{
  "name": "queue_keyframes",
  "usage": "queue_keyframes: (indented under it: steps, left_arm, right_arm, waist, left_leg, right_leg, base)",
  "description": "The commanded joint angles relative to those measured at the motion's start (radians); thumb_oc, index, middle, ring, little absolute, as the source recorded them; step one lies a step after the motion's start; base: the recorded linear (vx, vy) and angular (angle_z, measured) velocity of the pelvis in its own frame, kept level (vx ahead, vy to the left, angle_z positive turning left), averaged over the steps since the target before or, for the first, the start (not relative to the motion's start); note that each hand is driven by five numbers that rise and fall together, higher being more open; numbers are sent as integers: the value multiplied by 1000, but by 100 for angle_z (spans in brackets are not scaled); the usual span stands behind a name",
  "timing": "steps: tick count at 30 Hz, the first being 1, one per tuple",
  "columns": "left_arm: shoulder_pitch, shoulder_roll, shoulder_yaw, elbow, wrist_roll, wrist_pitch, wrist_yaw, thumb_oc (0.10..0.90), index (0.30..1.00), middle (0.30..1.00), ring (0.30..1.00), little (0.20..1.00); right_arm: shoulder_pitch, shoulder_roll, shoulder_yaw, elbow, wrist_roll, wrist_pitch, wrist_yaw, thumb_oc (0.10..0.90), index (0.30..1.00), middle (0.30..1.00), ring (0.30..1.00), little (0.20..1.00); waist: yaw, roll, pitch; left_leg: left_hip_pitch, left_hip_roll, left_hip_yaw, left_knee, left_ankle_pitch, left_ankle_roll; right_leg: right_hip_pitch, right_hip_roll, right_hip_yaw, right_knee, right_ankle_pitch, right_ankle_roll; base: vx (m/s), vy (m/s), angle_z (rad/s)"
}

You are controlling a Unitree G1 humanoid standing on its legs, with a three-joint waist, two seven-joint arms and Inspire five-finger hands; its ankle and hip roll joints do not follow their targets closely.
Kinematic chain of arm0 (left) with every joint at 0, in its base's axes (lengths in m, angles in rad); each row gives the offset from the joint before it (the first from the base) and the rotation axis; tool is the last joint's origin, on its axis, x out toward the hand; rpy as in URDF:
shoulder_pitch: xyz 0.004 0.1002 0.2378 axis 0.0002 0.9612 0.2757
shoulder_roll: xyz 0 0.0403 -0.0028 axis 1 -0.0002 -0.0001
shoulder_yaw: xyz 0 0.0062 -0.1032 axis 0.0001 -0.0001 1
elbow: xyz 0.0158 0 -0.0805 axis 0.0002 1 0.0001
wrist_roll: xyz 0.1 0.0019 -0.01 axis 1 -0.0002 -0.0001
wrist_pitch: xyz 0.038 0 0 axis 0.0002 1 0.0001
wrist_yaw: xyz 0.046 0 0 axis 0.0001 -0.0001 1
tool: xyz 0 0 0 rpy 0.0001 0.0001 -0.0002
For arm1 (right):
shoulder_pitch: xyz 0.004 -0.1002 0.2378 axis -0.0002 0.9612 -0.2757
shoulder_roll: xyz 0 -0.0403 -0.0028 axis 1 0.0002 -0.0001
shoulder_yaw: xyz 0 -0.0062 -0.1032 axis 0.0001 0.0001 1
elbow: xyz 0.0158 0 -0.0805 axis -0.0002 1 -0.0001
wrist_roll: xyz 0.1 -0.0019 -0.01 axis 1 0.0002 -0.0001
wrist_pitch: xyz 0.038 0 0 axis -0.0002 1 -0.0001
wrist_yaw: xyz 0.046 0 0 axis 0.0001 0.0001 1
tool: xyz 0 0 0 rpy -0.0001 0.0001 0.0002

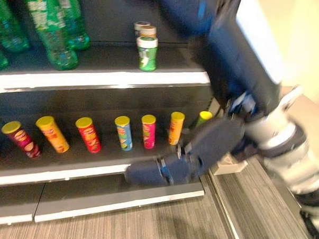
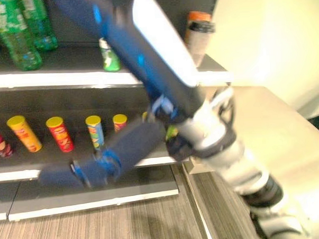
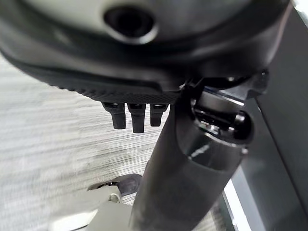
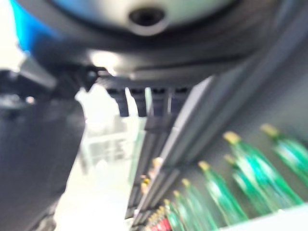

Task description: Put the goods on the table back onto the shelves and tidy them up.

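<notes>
My right hand [image 1: 218, 140] is raised close in front of the shelves, its arm coming in from the lower right and hiding the shelves' right end. In its wrist view the fingers [image 4: 144, 103] are straight and hold nothing, with green bottles [image 4: 226, 197] beyond them. Several chip cans [image 1: 123, 132] stand in a row on the middle shelf [image 1: 72, 173]. A green can [image 1: 147, 53] stands on the upper shelf with other cans behind it. My left hand [image 3: 134, 115] hangs over the striped floor, fingers straight, empty.
Green bottles [image 1: 52, 31] fill the upper shelf's left side. An orange-lidded can [image 2: 198, 30] stands at that shelf's right end. A pale table [image 2: 276, 130] adjoins the shelves on the right. Grey striped floor [image 1: 127, 227] lies before the lowest shelf.
</notes>
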Motion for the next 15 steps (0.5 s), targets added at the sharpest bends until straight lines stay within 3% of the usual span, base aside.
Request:
queue_keyframes:
  steps: [1,4,6,7,9,10,15]
  left_arm:
    - [-92,28,-17,-15,35,-44,-16,800,900,900,900,900]
    - [-101,34,-1,-52,34,-53,-18,800,900,900,900,900]
    - [-104,33,-4,-60,38,-54,-23,800,900,900,900,900]
    - [-111,30,-22,-64,57,-65,-32,800,900,900,900,900]
    - [-110,31,-29,-70,65,-64,-38,800,900,900,900,900]
    - [-117,27,-38,-81,56,-70,-44,800,900,900,900,900]
    - [-130,30,-61,-100,51,-81,-55,800,900,900,900,900]
  right_arm:
    - [-53,21,-10,142,96,27,54,800,900,900,900,900]
    - [222,108,17,243,34,61,100,800,900,900,900,900]
    - [252,115,29,280,-10,72,102,800,900,900,900,900]
    - [351,145,49,425,-106,91,97,800,900,900,900,900]
    - [367,148,57,465,-148,93,94,800,900,900,900,900]
    - [381,152,90,628,-276,115,71,800,900,900,900,900]
    - [408,200,118,867,-383,140,37,800,900,900,900,900]
  waist:
    - [32,-11,19]
    - [0,3,35]
    - [-5,3,34]
    - [-18,5,39]
    - [-19,6,38]
    - [-18,4,41]
    - [-15,-1,45]
  left_leg:
    - [67,44,50,8,-131,-32]
    - [84,52,78,8,-135,-34]
    - [80,50,79,8,-132,-34]
    - [83,51,84,8,-132,-35]
    - [84,51,85,8,-133,-35]
    - [84,52,82,8,-131,-36]
    - [83,50,75,8,-130,-35]
  right_leg:
    - [-8,-43,13,13,-35,50]
    - [-8,-39,34,13,-36,49]
    - [-12,-41,34,13,-34,49]
    - [-10,-40,34,13,-36,48]
    - [-9,-40,32,13,-36,48]
    - [-6,-40,30,13,-36,48]
    - [-1,-41,23,13,-37,47]
  base:
    - [-19,15,-54]
    - [-14,1,-33]
    - [-22,-5,-26]
    - [-6,-6,-14]
    - [0,0,0]
    - [0,0,0]
    - [-7,-7,1]
